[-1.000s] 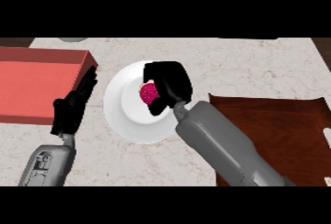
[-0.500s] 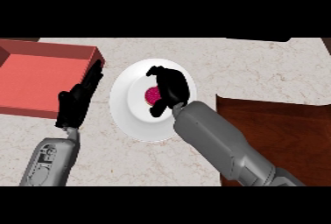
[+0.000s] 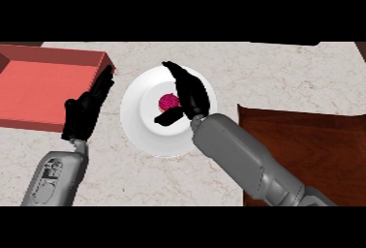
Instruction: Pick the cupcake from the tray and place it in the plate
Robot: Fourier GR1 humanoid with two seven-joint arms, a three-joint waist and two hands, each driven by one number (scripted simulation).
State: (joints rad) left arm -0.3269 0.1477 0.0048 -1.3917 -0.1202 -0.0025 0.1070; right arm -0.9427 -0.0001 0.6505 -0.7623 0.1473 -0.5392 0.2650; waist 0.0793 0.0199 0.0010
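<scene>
Right hand (image 3: 187,93): we are holding it over the plate (image 3: 139,123) with fingers straightened and gripping nothing; the cupcake (image 3: 169,101) is sitting at the plate's centre, just left of our palm. Left hand (image 3: 85,110) is resting open beside the red box.

- The cupcake (image 3: 169,101) is bright magenta-pink.
- The plate (image 3: 143,126) is plain white.
- The box (image 3: 43,87) is salmon red, with darker red walls.
- The counter (image 3: 286,72) is pale beige with faint grey marbled veins.
- The tray (image 3: 314,145) at the right is dark reddish-brown wood.
- Both hands, left (image 3: 84,114) and right (image 3: 191,92), are black.
- Both forearms are grey.
</scene>
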